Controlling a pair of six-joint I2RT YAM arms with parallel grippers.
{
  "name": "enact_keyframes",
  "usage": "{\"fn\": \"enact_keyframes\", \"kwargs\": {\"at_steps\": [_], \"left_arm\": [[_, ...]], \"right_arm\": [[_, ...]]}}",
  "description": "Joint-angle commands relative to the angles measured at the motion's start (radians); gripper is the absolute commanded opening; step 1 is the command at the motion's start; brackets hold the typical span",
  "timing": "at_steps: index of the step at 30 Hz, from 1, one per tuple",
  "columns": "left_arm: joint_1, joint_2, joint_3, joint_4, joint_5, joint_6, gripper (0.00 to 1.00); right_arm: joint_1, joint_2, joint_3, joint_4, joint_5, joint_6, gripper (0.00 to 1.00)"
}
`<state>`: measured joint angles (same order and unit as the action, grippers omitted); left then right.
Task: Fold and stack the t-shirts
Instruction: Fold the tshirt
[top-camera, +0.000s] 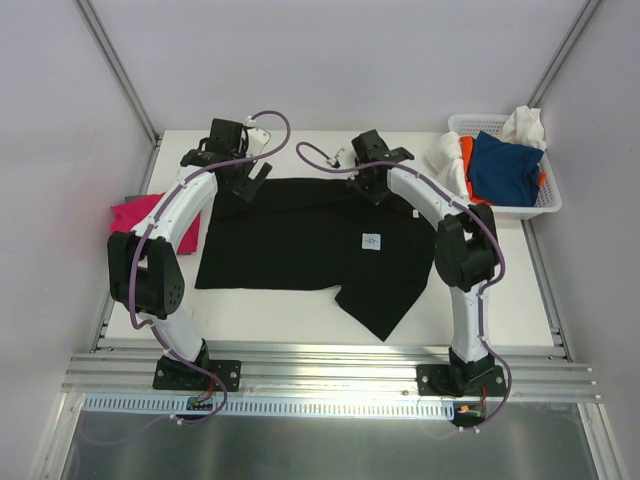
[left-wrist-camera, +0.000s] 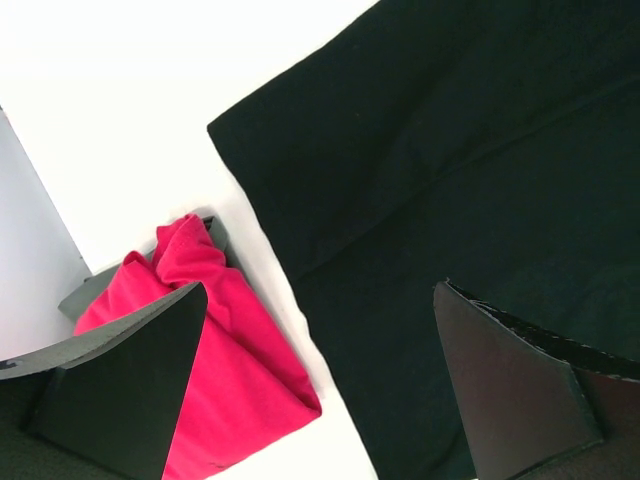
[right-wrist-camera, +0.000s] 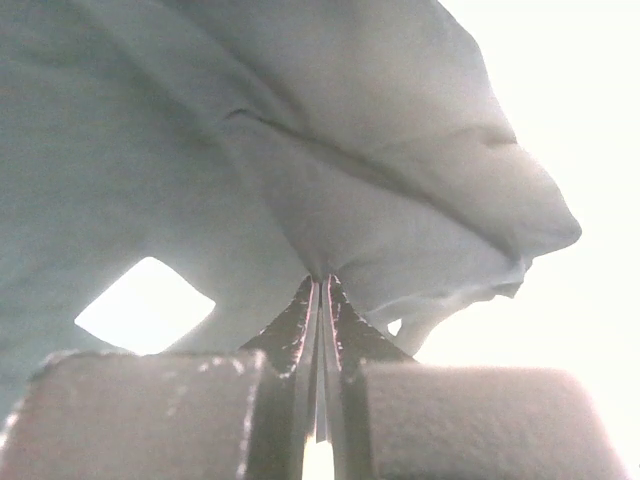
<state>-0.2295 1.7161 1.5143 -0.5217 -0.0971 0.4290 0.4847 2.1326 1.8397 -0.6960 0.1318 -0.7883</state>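
One black shirt (top-camera: 300, 235) lies spread on the table (top-camera: 270, 315), between the two arms.
- Outline is not square: the near right part trails toward the near edge as a skewed flap.
- Plain matte cloth with few creases and a small white tag (top-camera: 372, 241) right of centre.

Handling (judgement):
- Light, limp knit with no stiffness of its own, so any lifted part will sag and the rest will drag on the table.
- Not fragile and not slippery.
- Best taken by pinching the far edge at two well-separated points, one per gripper, so the edge carries over evenly.

Right gripper (right-wrist-camera: 320, 282):
- Fingers are pressed together on a raised fold of cloth that tents up above them.
- The cloth reads pale grey against the backlight. By the overhead view it is the far edge of the black shirt.

Left gripper (left-wrist-camera: 318, 290):
- Fingers are spread wide with nothing held, above the shirt's far left corner.
- Contact with the cloth cannot be told.

Other shirts:
- Pink shirt (left-wrist-camera: 240, 360) sits folded at the left table edge, near the black one with a strip of table showing between.
- Blue shirt (top-camera: 505, 168), orange shirt (top-camera: 466, 150) and white shirt (top-camera: 525, 125) are bunched in the basket (top-camera: 520, 210) at the far right corner.
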Motion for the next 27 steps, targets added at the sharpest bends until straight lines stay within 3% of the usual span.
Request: {"fn": "enact_keyframes", "kwargs": {"at_steps": [1, 8, 10, 11, 12, 13, 14, 15, 16, 22, 27], "left_arm": [[-0.007, -0.018, 0.027, 0.000, 0.036, -0.035, 0.98], [-0.008, -0.047, 0.004, -0.001, 0.048, -0.041, 0.98], [-0.008, -0.056, -0.002, -0.001, 0.048, -0.038, 0.98], [-0.010, -0.061, -0.005, -0.001, 0.045, -0.036, 0.98], [-0.010, -0.068, -0.006, -0.001, 0.042, -0.032, 0.98], [-0.010, -0.070, -0.008, -0.001, 0.039, -0.029, 0.98], [-0.010, -0.073, -0.009, -0.001, 0.034, -0.026, 0.99], [-0.010, -0.078, -0.009, -0.001, 0.031, -0.018, 0.99], [-0.010, -0.082, -0.011, 0.000, 0.031, -0.016, 0.99], [-0.008, -0.112, -0.074, -0.001, 0.019, 0.031, 0.99], [-0.001, -0.061, -0.109, -0.004, 0.124, 0.051, 0.99]], "right_arm": [[0.054, -0.122, -0.017, -0.045, 0.017, 0.014, 0.01], [0.166, -0.158, -0.088, -0.088, -0.043, 0.060, 0.03], [0.195, -0.139, -0.099, -0.108, -0.055, 0.073, 0.11], [0.204, -0.132, -0.105, -0.112, -0.055, 0.080, 0.16], [0.213, -0.128, -0.124, -0.115, -0.055, 0.081, 0.39], [0.218, -0.128, -0.134, -0.117, -0.055, 0.072, 0.49], [0.218, -0.131, -0.146, -0.117, -0.051, 0.066, 0.55], [0.215, -0.135, -0.154, -0.111, -0.038, 0.064, 0.67], [0.209, -0.151, -0.175, -0.109, -0.017, 0.060, 0.70], [0.092, -0.260, -0.260, -0.074, -0.014, 0.069, 0.73], [-0.046, -0.217, -0.140, -0.109, -0.122, 0.128, 0.71]]}}
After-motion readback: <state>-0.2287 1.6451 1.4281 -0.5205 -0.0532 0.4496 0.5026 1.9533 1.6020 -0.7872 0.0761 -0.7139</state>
